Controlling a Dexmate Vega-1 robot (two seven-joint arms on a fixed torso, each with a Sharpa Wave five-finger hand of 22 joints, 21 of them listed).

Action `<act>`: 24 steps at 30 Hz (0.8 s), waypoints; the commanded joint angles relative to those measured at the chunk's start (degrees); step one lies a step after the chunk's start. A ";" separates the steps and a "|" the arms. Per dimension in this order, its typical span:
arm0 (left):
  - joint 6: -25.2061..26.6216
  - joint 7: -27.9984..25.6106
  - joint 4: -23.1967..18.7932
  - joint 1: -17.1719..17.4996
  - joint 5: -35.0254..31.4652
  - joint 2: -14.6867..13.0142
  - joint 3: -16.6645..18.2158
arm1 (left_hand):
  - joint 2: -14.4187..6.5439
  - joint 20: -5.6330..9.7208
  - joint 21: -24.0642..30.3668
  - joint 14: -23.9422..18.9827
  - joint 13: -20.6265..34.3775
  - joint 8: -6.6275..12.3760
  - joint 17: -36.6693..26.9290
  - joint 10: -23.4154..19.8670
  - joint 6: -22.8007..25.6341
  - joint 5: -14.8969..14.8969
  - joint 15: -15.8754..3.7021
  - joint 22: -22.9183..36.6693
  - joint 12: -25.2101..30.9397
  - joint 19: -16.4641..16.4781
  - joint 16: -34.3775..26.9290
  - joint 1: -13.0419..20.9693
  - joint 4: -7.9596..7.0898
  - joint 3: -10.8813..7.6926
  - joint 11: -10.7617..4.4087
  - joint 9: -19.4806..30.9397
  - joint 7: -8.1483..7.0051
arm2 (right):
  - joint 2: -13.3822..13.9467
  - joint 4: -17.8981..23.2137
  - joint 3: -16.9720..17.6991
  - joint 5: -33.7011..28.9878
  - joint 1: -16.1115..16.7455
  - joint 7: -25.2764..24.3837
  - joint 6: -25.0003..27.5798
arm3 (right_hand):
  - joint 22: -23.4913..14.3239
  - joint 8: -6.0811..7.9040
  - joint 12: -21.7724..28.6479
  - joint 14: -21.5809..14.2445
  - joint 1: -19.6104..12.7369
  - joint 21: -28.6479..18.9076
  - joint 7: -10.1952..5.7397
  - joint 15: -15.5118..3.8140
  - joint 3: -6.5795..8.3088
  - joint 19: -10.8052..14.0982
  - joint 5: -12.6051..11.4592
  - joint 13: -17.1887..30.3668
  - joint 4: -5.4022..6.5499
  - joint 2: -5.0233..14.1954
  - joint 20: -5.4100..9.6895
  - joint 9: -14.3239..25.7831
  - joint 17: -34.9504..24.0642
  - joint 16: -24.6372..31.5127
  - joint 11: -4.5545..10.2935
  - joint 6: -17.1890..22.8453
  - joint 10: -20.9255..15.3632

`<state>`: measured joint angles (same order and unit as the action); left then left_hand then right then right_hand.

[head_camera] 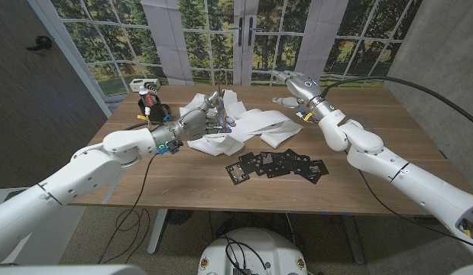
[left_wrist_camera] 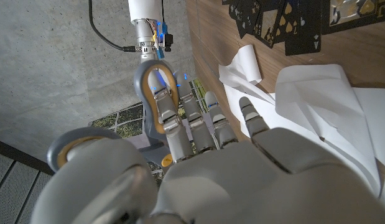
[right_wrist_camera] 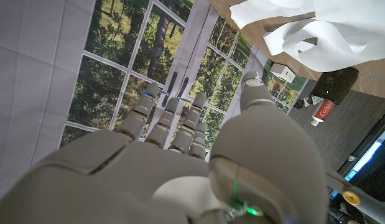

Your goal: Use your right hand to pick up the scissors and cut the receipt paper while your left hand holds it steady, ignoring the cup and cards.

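Observation:
The scissors (head_camera: 218,98) have grey handles with orange lining, and my left hand (head_camera: 202,121) holds them over the middle of the table. In the left wrist view its fingers (left_wrist_camera: 180,124) reach through one handle loop of the scissors (left_wrist_camera: 144,74), with the other loop by the thumb. The white receipt paper (head_camera: 259,126) lies crumpled and looped just right of that hand, and also shows in both wrist views (left_wrist_camera: 323,106) (right_wrist_camera: 316,25). My right hand (head_camera: 296,84) hovers above the table's far side beyond the paper. Its fingers (right_wrist_camera: 155,127) are extended and hold nothing.
Black playing cards (head_camera: 278,164) (left_wrist_camera: 285,25) are spread on the table in front of the paper. A dark cup with a red toothpaste tube in it stands at the far left beside a white box (head_camera: 144,82). Windows run behind the table.

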<state>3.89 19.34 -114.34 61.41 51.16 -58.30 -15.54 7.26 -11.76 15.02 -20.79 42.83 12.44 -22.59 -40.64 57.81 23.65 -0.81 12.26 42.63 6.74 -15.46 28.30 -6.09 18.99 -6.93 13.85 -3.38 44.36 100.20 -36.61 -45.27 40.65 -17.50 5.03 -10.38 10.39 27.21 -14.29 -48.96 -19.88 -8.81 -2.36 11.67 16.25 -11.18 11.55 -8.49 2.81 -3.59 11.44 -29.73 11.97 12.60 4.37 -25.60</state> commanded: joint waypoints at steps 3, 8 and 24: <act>1.19 -1.21 -0.11 -0.96 -0.47 0.23 -0.40 | -0.55 -0.45 0.02 -0.34 0.22 -0.06 -0.15 0.16 -3.62 0.18 -0.22 0.03 0.52 0.27 0.11 0.45 -0.16 0.07 -0.32 0.11 3.39 | -1.17 -3.48 -2.31 0.30 -2.24 0.15 -1.01 | -0.21 0.58 -0.65 0.29 -0.92 0.51 0.19 -9.31 -0.03 0.27 0.00 0.20 0.17 0.43 0.08 0.03 0.13 0.58 -0.08 -0.63 -0.93; 1.55 -0.93 0.40 -1.65 -0.45 0.77 -1.07 | -0.55 -0.46 0.00 -0.37 0.06 -0.07 -0.13 0.14 -3.74 0.24 -0.22 0.03 0.49 0.26 0.16 0.49 -0.17 0.07 -0.16 0.14 3.35 | -1.37 -4.88 -3.29 0.21 -3.45 0.65 -2.07 | -0.20 0.77 -1.09 0.54 -1.04 0.71 0.22 -9.25 -0.25 0.31 0.05 0.26 0.26 0.45 0.14 -0.03 0.36 0.66 -0.08 -0.70 -1.33; 2.92 -0.06 2.09 -3.67 -0.44 1.63 -2.57 | -0.58 -0.46 -0.06 -0.30 0.05 0.02 -0.07 0.11 -3.70 0.42 -0.14 0.03 0.67 0.25 0.36 0.54 -0.27 0.09 -0.26 0.21 3.50 | -3.28 -9.52 -5.45 0.67 -5.72 -0.28 -3.10 | -0.24 0.39 -2.96 1.34 -2.58 1.79 -0.17 -9.41 -0.56 -0.03 0.04 0.93 0.29 1.35 1.12 -0.19 1.10 1.16 -0.09 -3.58 -2.19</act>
<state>5.90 18.81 -113.25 59.02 50.70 -57.10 -17.27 6.96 -11.76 15.02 -20.79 42.58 12.53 -22.60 -40.45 57.81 23.65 -0.81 12.26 42.93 6.74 -15.25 28.61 -6.09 18.99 -6.75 14.00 -3.38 42.43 93.90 -40.50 -44.92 36.52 -16.86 2.91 -10.48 11.04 24.73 -13.22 -50.60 -18.39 -8.78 -2.20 11.43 16.10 -11.18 12.10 -8.25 3.85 -3.13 11.18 -28.66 12.74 12.69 2.30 -27.14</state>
